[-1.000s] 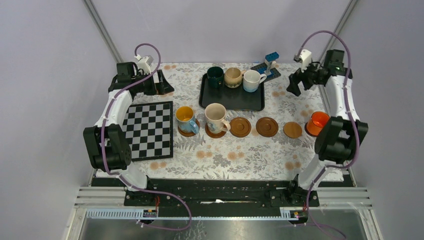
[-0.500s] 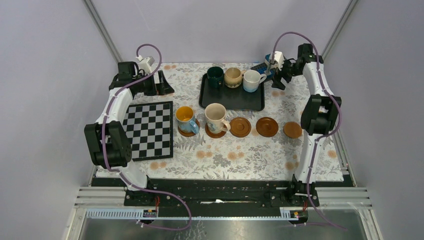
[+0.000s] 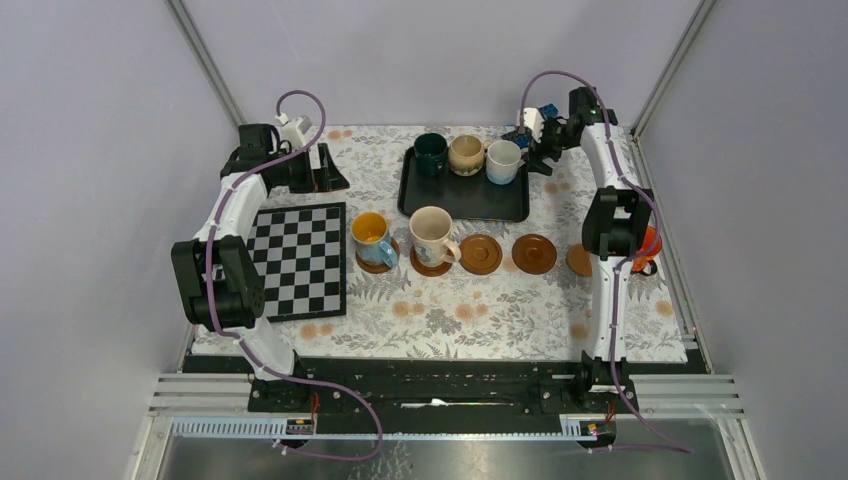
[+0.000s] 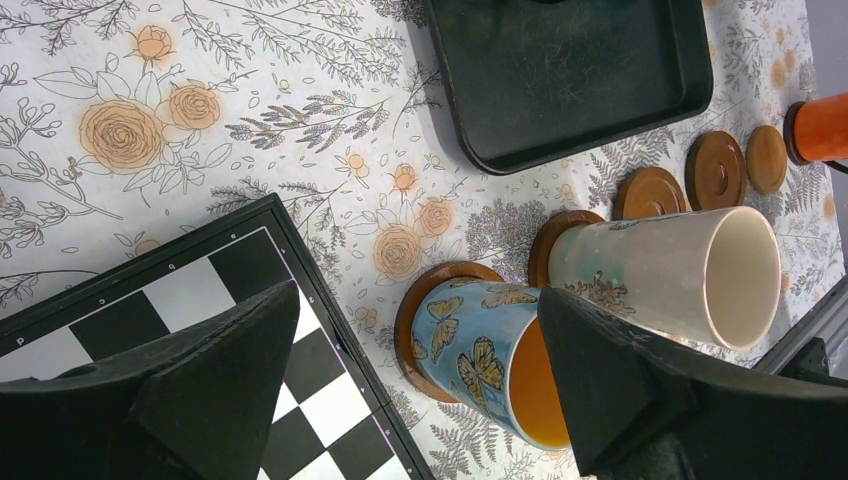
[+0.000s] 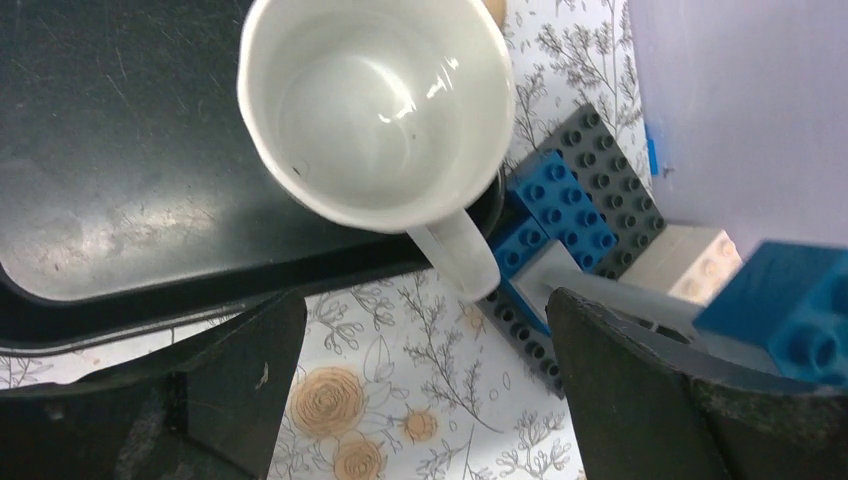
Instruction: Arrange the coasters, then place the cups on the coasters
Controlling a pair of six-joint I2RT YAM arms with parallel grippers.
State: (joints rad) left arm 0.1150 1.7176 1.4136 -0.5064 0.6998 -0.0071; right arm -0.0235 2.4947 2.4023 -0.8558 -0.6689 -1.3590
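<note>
Six brown coasters sit in a row. The blue butterfly cup [image 3: 372, 235] [image 4: 490, 355] and the tall cream cup [image 3: 432, 233] [image 4: 665, 270] stand on the two left ones. Further right, three coasters [image 3: 481, 254] [image 3: 534, 254] [image 4: 714, 169] lie bare, the last partly behind my right arm. The orange cup [image 3: 648, 244] [image 4: 824, 126] shows past that arm. Dark green [image 3: 431, 153], beige [image 3: 466, 154] and white [image 3: 503, 160] [image 5: 378, 108] cups stand in the black tray [image 3: 460, 200]. My right gripper [image 3: 540, 157] [image 5: 425, 300] hangs open beside the white cup's handle. My left gripper [image 3: 328, 170] [image 4: 417, 298] is open at the back left, holding nothing.
A chessboard [image 3: 297, 260] [image 4: 150, 320] lies at the left beside the blue cup. Blue and grey toy blocks [image 5: 565, 215] sit at the back, right next to the tray corner and the white cup's handle. The purple wall [image 5: 740, 110] is close behind them.
My right arm has swung from the far right edge leftward to the back of the table beside the white cup. The left arm has hardly moved.
</note>
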